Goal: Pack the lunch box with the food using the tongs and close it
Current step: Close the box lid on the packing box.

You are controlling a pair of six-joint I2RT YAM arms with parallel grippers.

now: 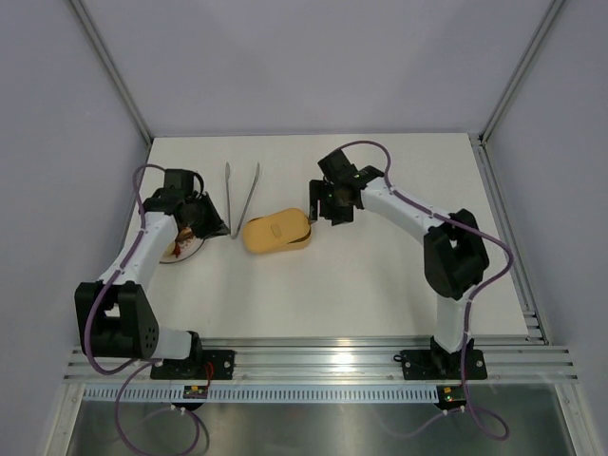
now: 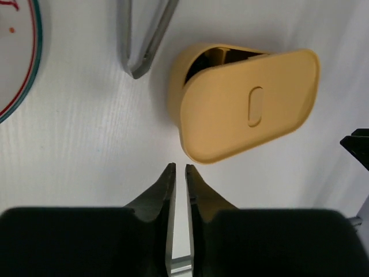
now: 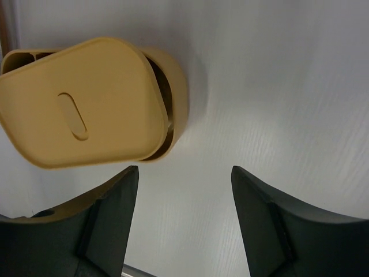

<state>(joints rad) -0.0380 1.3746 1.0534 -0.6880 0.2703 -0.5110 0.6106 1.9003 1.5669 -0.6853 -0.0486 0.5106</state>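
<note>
Currently L gripper (image 2: 178, 171): fingers nearly together, thin slit only, nothing between them. R gripper (image 3: 184, 176): fingers wide apart, empty.

Key relation: tongs (image 1: 240, 195) lie ahead of L fingertips and a bit to their left, apart from them. Joined end points back toward the fingers and the two arms run away from them, so the long axis is approx. in line with the L fingers. L is clearly the nearer gripper; from R, the tongs are beyond the lunch box (image 1: 277, 233). We judge the pickup falls to L, which would need to open up first.

Box: ahead-right of L fingertips and ahead-left of R fingertips, near both, touching neither. Long axis runs crosswise to both finger sets. Lid (image 3: 75, 109) sits on it askew, with gaps at both ends. We see no food through the gaps, but can't tell for the rest of the inside.

Plate (image 2: 36, 69): to the left of the L fingers. Food (image 1: 177, 249) shows as brown, red and pale yellow pieces, mostly hidden under L wrist from above.
</note>
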